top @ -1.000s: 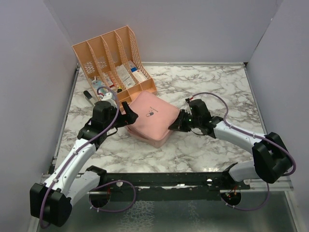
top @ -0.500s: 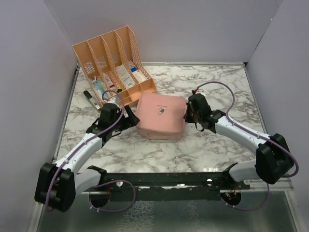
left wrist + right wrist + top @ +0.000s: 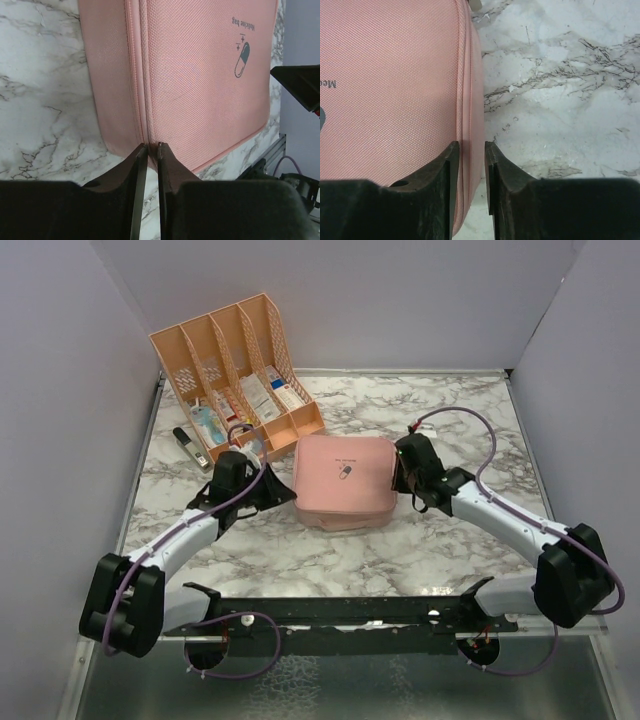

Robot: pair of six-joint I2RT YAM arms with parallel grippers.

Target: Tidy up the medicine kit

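The medicine kit [image 3: 343, 482], a flat pink zip case with a pill logo, lies zipped shut in the middle of the marble table. My left gripper [image 3: 285, 492] is at its left side. In the left wrist view its jaws [image 3: 149, 146] are nearly together, pinching the kit [image 3: 200, 90] at its zip seam. My right gripper [image 3: 402, 472] is at the kit's right side. In the right wrist view its jaws [image 3: 471, 145] stand a little apart, straddling the kit's [image 3: 390, 100] side seam without squeezing it.
A peach slotted organizer [image 3: 235, 365] holding medicine boxes stands at the back left, close behind the left gripper. A dark stapler-like object [image 3: 188, 445] lies on the marble to its left. White walls enclose the table on three sides.
The kit has turned from a diagonal lie to square with the table. The left jaws went from wide open to closed on its left seam. The right jaws have parted at its right edge.
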